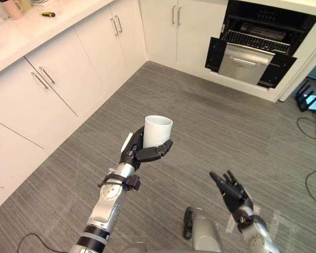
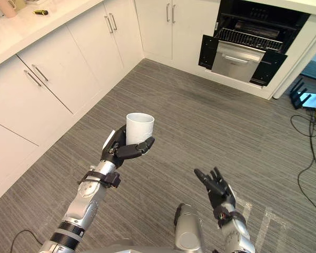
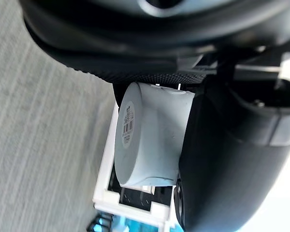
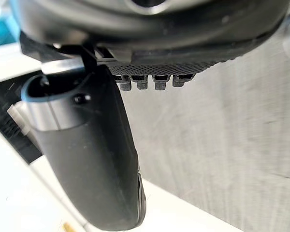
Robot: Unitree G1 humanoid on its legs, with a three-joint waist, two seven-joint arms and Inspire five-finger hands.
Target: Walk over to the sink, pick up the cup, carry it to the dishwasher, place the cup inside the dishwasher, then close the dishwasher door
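Note:
A white cup (image 1: 158,130) is held upright over the floor, my left hand (image 1: 142,153) curled round its lower half. The left wrist view shows the same cup (image 3: 150,137) from below, with a barcode sticker on its base and my dark thumb (image 3: 222,159) against its side. My right hand (image 1: 230,192) hangs lower to the right with straight fingers and holds nothing. The dishwasher (image 1: 253,50) stands at the far right end of the cabinets, its door (image 1: 245,63) partly lowered and a wire rack (image 1: 255,41) visible inside.
White cabinets (image 1: 58,79) with metal handles run along the left under a white countertop (image 1: 21,31) and turn across the back wall. A pink cup (image 1: 13,8) and a small yellow-black tool (image 1: 47,14) lie on the counter. Grey wood-grain floor (image 1: 210,121) stretches toward the dishwasher.

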